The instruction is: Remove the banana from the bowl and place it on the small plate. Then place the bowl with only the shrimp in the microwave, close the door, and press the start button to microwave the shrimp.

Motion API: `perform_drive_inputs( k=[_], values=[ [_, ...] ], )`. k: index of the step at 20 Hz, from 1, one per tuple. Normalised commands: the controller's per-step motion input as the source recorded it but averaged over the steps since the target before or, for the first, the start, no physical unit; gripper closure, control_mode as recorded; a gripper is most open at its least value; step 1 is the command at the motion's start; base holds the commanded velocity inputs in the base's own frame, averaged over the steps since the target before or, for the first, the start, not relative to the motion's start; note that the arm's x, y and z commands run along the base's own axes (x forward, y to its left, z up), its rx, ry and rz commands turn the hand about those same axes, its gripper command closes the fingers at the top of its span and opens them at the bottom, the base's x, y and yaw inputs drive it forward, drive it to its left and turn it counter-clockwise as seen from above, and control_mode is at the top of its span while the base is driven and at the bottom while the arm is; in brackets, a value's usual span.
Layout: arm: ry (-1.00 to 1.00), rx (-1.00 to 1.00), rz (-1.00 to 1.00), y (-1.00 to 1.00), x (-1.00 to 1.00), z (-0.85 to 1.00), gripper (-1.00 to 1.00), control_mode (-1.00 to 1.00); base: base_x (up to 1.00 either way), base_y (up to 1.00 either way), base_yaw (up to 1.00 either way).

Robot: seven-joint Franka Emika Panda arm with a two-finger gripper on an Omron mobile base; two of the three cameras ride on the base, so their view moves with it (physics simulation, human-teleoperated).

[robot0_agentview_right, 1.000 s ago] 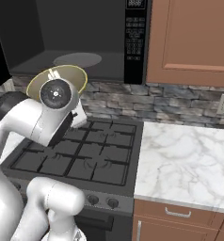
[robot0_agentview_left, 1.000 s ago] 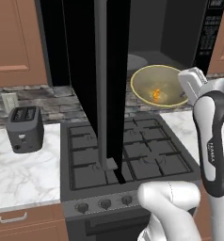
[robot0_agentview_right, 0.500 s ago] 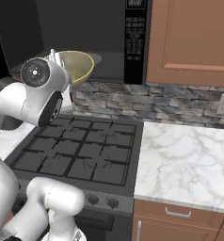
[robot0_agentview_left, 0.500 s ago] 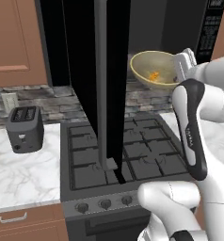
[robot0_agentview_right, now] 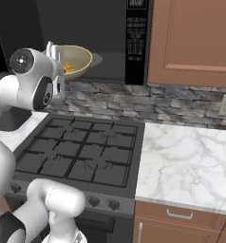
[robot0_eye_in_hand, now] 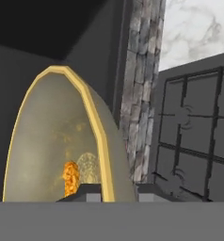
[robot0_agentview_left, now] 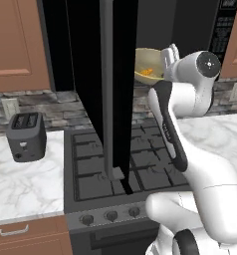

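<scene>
Round shallow tan-yellow bowl with olive inside point(robot0_agentview_right: 76, 60) is pinched at its near rim by the white arm's two-finger claw point(robot0_eye_in_hand: 114, 192), jaws clenched on the rim. Tiny orange curled shrimp point(robot0_eye_in_hand: 70, 178) lies in the bowl just beyond the fingertips. Bowl is held up at the mouth of the large black microwave point(robot0_agentview_right: 110, 33). Its wide black door with grey bar handle point(robot0_agentview_left: 106, 89) stands open, left of the claw. Black gas stove point(robot0_agentview_right: 81, 154) lies below the claw.
</scene>
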Motion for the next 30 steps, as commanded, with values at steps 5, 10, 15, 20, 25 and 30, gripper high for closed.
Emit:
perform_drive_inputs(
  k=[5,10,15,20,25,30],
  values=[
    [0.01,0.04,-0.01,0.07,0.97,0.00,1.00,-1.00,0.00,0.00,0.00],
    [0.06,0.00,0.01,0.00,0.59,0.14,1.00,-1.00,0.00,0.00,0.00],
    [0.04,0.00,0.04,0.02,0.42,0.09,1.00,-1.00,0.00,0.00,0.00],
    [0.07,-0.01,0.05,0.12,0.34,-0.12,1.00,-1.00,0.00,0.00,0.00],
    [0.02,0.00,0.00,0.01,0.04,-0.22,1.00,-1.00,0.00,0.00,0.00],
    [0.02,0.00,0.00,0.00,0.00,-0.05,-1.00,-1.00,0.00,0.00,0.00]
  ],
)
